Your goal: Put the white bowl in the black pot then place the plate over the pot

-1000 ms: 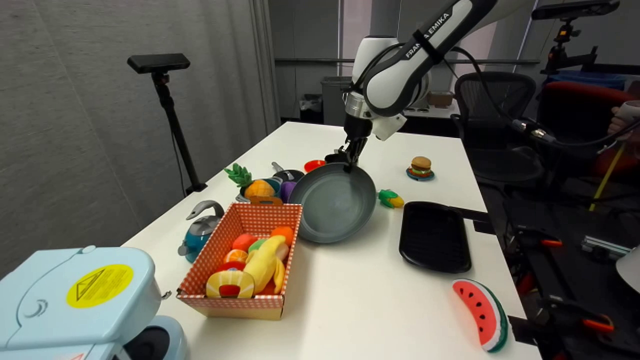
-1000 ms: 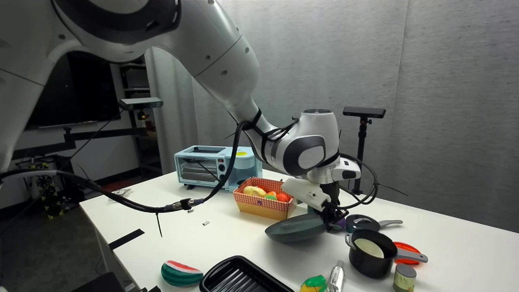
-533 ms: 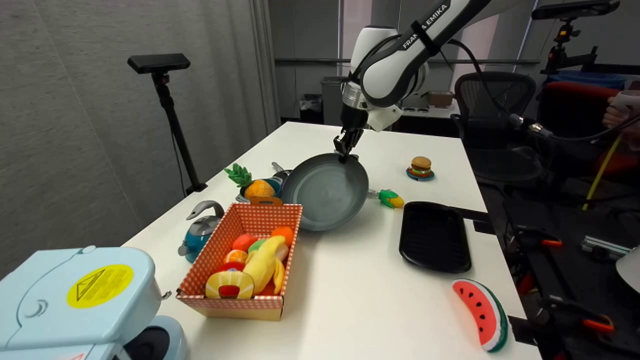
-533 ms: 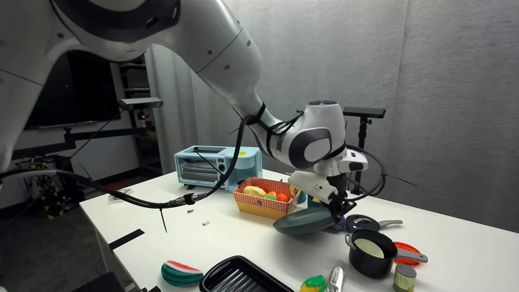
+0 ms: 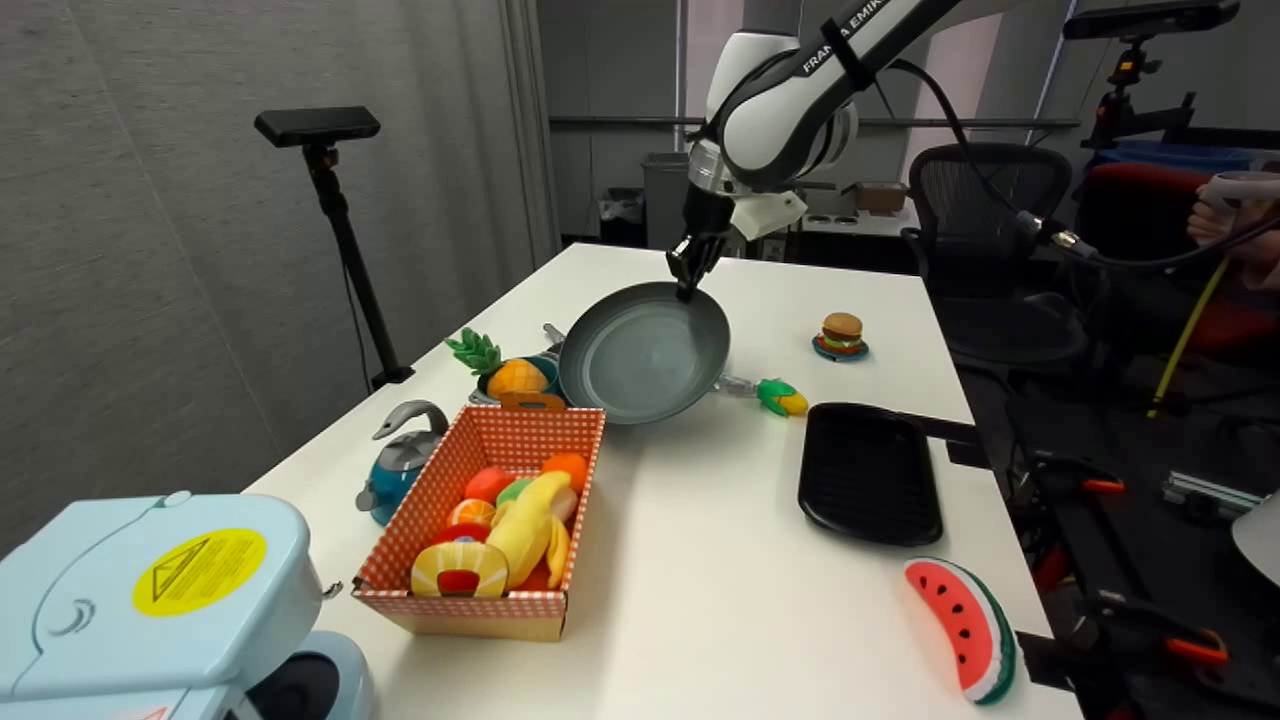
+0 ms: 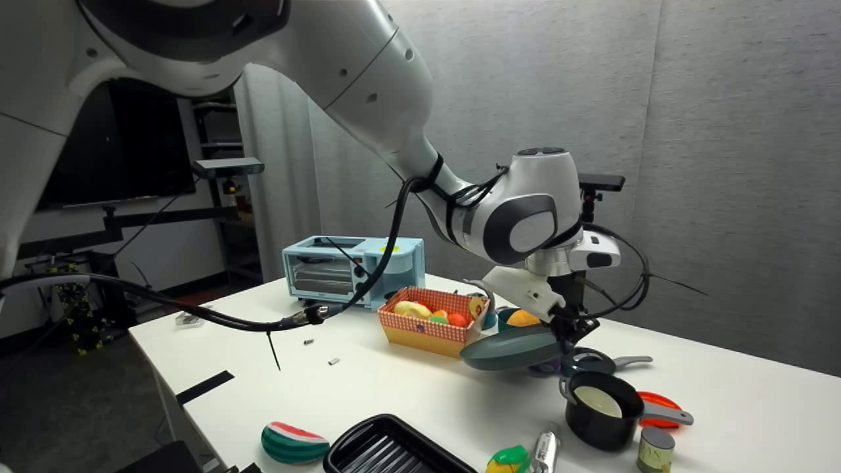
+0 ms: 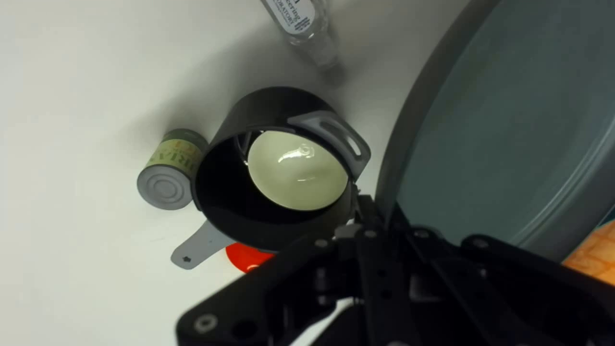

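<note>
While you look down through the wrist view, your gripper (image 7: 383,214) stands at the lower middle of the frame, clamped on the rim of the plate (image 7: 504,125), which fills the upper right. You have the plate tilted and raised above the table (image 5: 740,620) in both exterior views. The white bowl (image 7: 298,168) sits inside the black pot (image 7: 274,105), near the middle of the wrist view, towards the upper right of the pot's opening. You can see the pot just left of the plate there. A can (image 7: 166,187) stands just beside the pot on its left, a clear bottle (image 7: 307,29) lies at the top of the frame, and a red dish (image 7: 245,257) shows partly below the pot. In an exterior view, you find a checked basket (image 5: 480,620) of toy fruit (image 5: 530,520) left of centre, a black tray (image 5: 868,480) right of centre, and a toy watermelon slice (image 5: 965,630) at the lower right of that frame.
</note>
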Robot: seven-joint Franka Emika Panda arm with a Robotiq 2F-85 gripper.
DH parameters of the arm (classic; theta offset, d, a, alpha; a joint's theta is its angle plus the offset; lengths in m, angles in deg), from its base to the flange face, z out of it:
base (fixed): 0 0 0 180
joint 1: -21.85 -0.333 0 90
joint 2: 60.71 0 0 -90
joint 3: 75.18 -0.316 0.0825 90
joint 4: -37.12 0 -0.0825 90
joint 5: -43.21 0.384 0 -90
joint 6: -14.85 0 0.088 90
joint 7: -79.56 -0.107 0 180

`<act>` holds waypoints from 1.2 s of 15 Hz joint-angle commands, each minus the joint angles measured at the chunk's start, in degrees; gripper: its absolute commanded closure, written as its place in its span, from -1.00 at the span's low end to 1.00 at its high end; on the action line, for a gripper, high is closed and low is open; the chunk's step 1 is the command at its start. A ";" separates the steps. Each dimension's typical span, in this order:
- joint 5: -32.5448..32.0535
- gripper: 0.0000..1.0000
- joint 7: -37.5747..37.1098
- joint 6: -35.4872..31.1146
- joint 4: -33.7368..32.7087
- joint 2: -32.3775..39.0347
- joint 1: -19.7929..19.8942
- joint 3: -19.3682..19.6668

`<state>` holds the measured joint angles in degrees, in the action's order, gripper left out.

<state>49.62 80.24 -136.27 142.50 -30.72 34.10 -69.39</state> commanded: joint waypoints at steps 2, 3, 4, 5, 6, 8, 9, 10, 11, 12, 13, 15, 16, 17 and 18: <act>2.10 0.97 -3.62 2.61 -4.15 0.23 1.11 0.44; 2.06 0.97 -4.56 2.79 -4.91 0.45 1.12 0.75; 2.02 0.97 -5.32 2.91 -5.56 0.61 1.10 1.03; 1.92 0.97 -6.14 3.02 -6.16 0.76 1.04 1.35; 1.92 0.97 -7.07 3.26 -6.85 0.94 1.01 1.67; 2.10 0.97 -9.37 4.23 -8.24 1.29 0.97 2.34; 2.25 0.97 -10.64 4.60 -8.84 1.48 0.97 2.69; 2.42 0.97 -12.03 4.94 -9.41 1.66 0.99 3.06; 2.62 0.97 -13.24 4.89 -9.78 1.84 1.00 3.34; 2.84 0.97 -14.29 4.68 -10.03 1.95 1.06 3.62; 2.99 0.97 -15.19 4.56 -10.24 2.04 1.07 3.89; 3.40 0.97 -16.93 4.13 -10.32 2.08 1.10 4.41; 3.61 0.97 -17.71 3.98 -10.38 2.11 1.08 4.64; 3.75 0.97 -18.43 3.68 -10.25 2.07 1.05 4.90; 3.82 0.97 -19.22 3.38 -10.08 2.00 0.98 5.17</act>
<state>51.56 63.43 -133.13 134.25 -29.44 34.93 -64.81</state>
